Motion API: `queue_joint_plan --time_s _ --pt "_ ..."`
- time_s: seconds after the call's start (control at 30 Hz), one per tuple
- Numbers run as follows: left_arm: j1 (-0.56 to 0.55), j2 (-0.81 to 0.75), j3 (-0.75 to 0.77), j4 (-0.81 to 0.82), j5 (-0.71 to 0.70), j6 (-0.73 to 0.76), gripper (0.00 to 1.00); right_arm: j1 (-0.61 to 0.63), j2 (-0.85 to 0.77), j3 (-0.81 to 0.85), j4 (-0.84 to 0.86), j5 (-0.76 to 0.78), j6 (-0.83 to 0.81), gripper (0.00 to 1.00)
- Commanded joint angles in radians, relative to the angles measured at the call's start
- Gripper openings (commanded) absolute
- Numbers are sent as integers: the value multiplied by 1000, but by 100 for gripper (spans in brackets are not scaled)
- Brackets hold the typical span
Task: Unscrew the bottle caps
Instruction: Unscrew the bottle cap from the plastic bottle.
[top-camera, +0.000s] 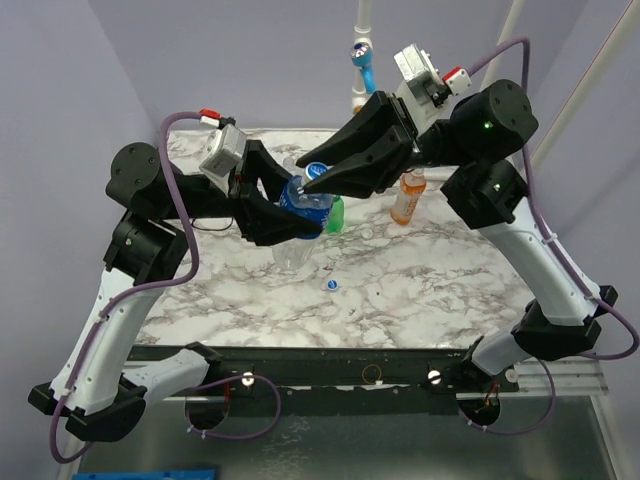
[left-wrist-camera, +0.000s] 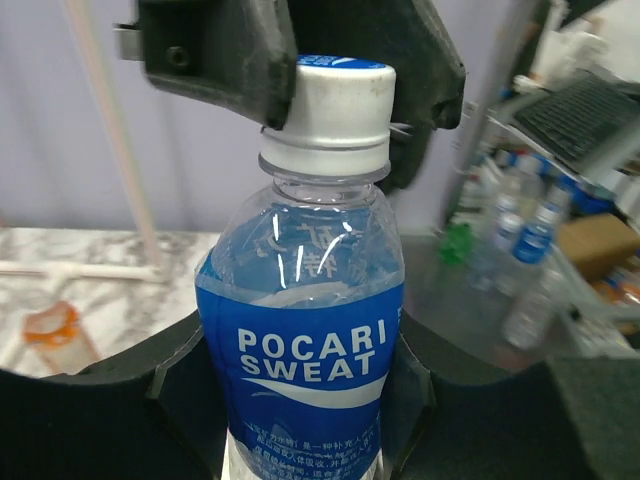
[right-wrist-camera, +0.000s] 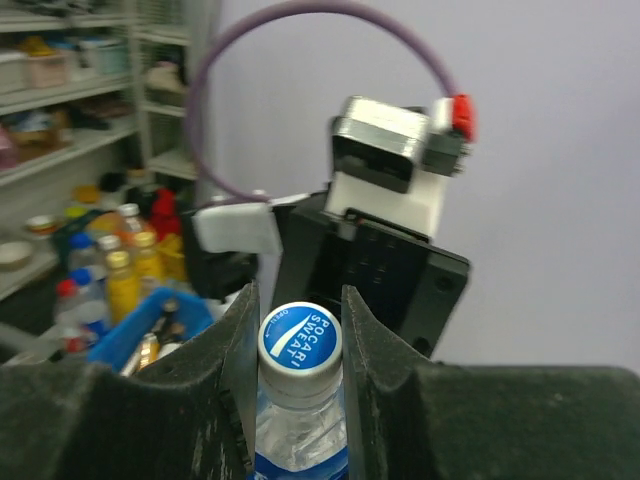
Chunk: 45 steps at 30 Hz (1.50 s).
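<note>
Mid-task: left gripper (top-camera: 283, 205) clamps the Pocari Sweat bottle (left-wrist-camera: 300, 330), right gripper (right-wrist-camera: 297, 322) pinches its cap (right-wrist-camera: 300, 342), still seated; one loose cap (top-camera: 332, 284) already lies on the tabletop (top-camera: 450, 290).

Partly out of sight
The blue-label bottle (left-wrist-camera: 300, 340) runs off the lower edge, the right claw (right-wrist-camera: 298, 295) covers the sides of its cap (right-wrist-camera: 300, 343), and the green bottle (top-camera: 334, 214) peeks from behind it.

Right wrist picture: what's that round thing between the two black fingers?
A bottle cap, white with a blue top, on its bottle. The right gripper pinches it in the right wrist view.
</note>
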Motion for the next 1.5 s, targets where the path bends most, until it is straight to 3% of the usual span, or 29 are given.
queue_joint_plan --time_s 0.0,0.13,0.23,0.27,0.3,0.33,0.43,0.5,0.6,0.7,0.8,0.93,1.23,1.47 --pt "3 35 65 39 177 -225 0 12 24 -115 461 -479 415 0" --pt "4 28 61 49 187 -225 0 12 47 -86 487 -505 446 0" --pt "4 17 41 52 181 -203 0 9 53 -9 263 -421 283 4" --pt "4 12 34 51 172 -188 0 10 52 35 97 -329 167 20" --pt "4 6 23 48 153 -163 0 9 47 62 0 -246 93 47" --pt "4 -1 16 40 135 -131 0 9 36 79 -70 -132 35 65" --pt "4 -28 -19 -27 16 34 0 10 -6 86 -159 130 -70 92" --pt "4 -56 -64 -61 -119 183 0 10 -30 80 -177 241 -109 100" --pt "4 -100 -152 -75 -270 443 0 9 -46 75 -214 314 -143 100" --pt "3 -125 -216 -64 -381 595 0 9 -62 39 -219 405 -149 100" --pt "3 -117 -226 -38 -484 605 0 9 -80 -16 -194 530 -149 99" --pt "3 -112 -226 -30 -491 598 0 10 -93 -68 -163 592 -148 96" --pt "1 -76 -208 0 -566 516 0 25 -38 -104 -126 706 -136 77" --pt "1 -43 -180 6 -652 420 0 53 -5 -144 -50 845 -123 70"
